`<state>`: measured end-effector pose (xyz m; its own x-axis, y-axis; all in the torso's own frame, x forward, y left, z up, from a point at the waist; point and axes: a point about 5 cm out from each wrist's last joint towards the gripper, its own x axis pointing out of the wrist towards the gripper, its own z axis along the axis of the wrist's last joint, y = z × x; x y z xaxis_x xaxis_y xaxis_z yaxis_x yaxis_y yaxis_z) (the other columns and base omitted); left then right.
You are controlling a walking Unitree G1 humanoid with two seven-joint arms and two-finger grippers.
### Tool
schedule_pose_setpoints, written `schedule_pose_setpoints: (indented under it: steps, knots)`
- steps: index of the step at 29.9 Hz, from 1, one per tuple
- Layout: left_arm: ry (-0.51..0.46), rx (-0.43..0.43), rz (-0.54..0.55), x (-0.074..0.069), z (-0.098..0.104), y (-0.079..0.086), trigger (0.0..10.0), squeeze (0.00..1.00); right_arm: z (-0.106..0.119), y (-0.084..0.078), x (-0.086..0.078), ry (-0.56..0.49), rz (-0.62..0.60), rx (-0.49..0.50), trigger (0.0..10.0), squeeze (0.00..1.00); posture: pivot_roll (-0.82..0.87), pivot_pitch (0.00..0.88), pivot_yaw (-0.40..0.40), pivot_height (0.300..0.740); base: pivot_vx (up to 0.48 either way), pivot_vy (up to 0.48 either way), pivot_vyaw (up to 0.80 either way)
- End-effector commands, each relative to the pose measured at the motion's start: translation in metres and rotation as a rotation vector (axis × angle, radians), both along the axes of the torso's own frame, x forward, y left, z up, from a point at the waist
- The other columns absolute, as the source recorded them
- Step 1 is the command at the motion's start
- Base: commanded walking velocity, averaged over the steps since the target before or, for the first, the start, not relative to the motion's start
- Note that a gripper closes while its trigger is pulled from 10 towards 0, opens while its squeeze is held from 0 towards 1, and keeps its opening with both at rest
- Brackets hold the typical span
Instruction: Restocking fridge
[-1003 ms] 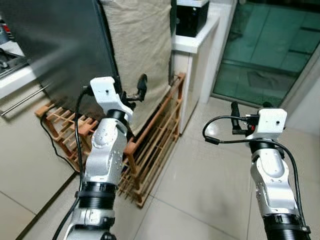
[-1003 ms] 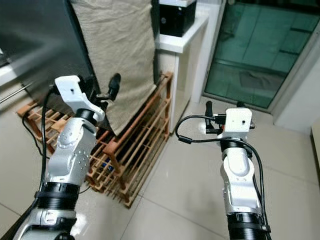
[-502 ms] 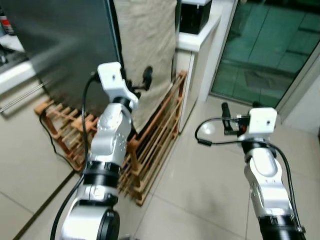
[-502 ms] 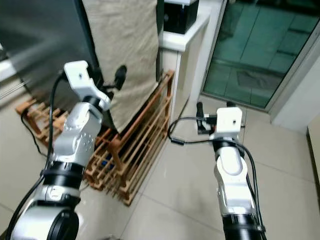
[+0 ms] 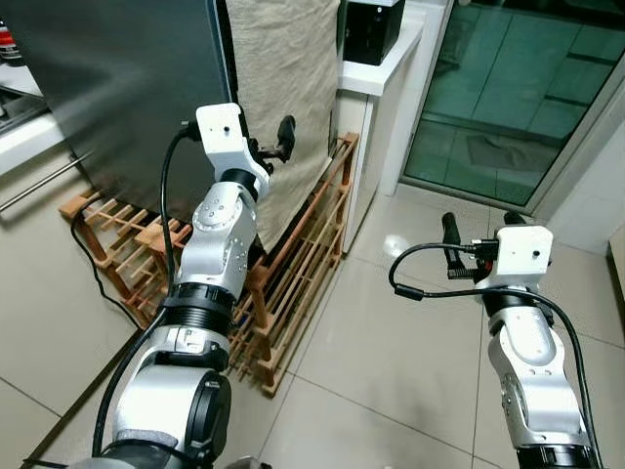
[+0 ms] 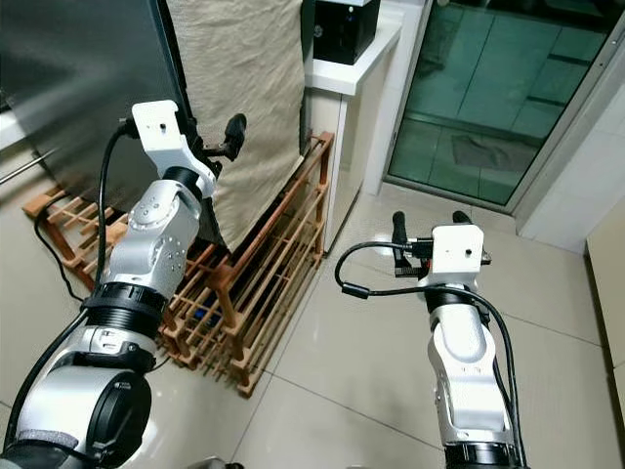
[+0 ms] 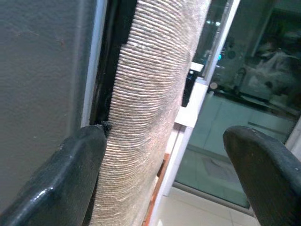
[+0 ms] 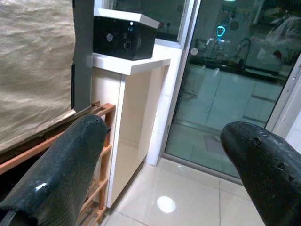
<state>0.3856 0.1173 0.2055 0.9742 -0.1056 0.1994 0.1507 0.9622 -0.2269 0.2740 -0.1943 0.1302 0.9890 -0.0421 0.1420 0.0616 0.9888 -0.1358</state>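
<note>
- Tall dark grey fridge (image 5: 117, 88) stands at robot's left, door looks closed, beige woven cloth (image 5: 283, 88) hanging at its side edge.
- Left gripper (image 7: 164, 179) spread wide and empty, raised at the door edge beside the cloth.
- Right gripper (image 8: 164, 165) spread apart, empty, over the tiled floor (image 5: 391, 362).
- Early stage, by my read: door unopened, nothing to stock visible.
- Wooden slatted rack (image 5: 293, 283) under the fridge.

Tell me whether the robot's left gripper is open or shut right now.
Open. In the left wrist view, the left gripper has its two black fingers set wide apart, framing the beige cloth that hangs beside the dark fridge door.
</note>
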Motion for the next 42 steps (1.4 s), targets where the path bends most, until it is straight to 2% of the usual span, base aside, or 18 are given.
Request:
schedule_pose_setpoints:
  steps: [1,9,12,17,21,24,25,28,38,42]
  knots:
    - [-0.009,-0.006,0.027,0.002,0.005,0.003,10.0,0.0,0.003,-0.001,-0.003,-0.001,-0.004,0.0,10.0,0.15,-0.24,0.082,0.022,0.735,0.0,0.0,0.0]
    - [0.009,-0.001,-0.017,0.002,-0.001,-0.013,10.0,0.0,0.001,0.001,-0.008,0.015,-0.004,0.005,10.0,0.15,-0.24,0.101,0.025,0.735,0.0,0.0,0.0]
    - [0.002,-0.023,0.006,0.003,0.002,-0.01,10.0,0.0,0.002,-0.001,-0.01,0.018,-0.017,0.007,10.0,0.15,-0.25,0.105,0.03,0.735,0.0,0.0,0.0]
    - [-0.05,-0.053,-0.017,-0.001,0.014,-0.01,10.0,0.0,0.0,-0.003,-0.013,0.024,-0.028,0.007,10.0,0.15,-0.25,0.112,0.034,0.735,0.0,0.0,0.0]
    - [-0.03,-0.045,-0.023,0.0,0.01,-0.012,10.0,0.0,-0.002,-0.001,-0.014,0.033,-0.027,0.009,10.0,0.15,-0.25,0.117,0.035,0.735,0.0,0.0,0.0]
    - [-0.017,-0.035,0.024,0.001,0.007,-0.009,10.0,0.0,-0.001,0.001,-0.014,0.033,-0.023,0.014,10.0,0.15,-0.25,0.118,0.036,0.735,0.0,0.0,0.0]
    - [-0.013,-0.025,0.069,0.003,0.008,-0.004,10.0,0.0,0.0,0.002,-0.014,0.03,-0.02,0.023,10.0,0.15,-0.25,0.12,0.041,0.735,0.0,0.0,0.0]
    - [-0.013,-0.024,0.082,0.003,0.009,-0.002,10.0,0.0,0.0,0.003,-0.014,0.03,-0.014,0.033,10.0,0.15,-0.25,0.122,0.042,0.735,0.0,0.0,0.0]
    - [0.005,-0.026,0.092,0.005,0.007,0.0,10.0,0.0,0.0,0.002,-0.015,0.083,0.07,0.041,10.0,0.16,-0.26,0.13,0.041,0.735,0.0,0.0,0.0]
    - [0.008,-0.032,0.099,0.006,0.007,0.001,10.0,0.0,0.001,0.005,-0.012,0.117,0.148,0.036,10.0,0.16,-0.26,0.133,0.042,0.735,0.0,0.0,0.0]
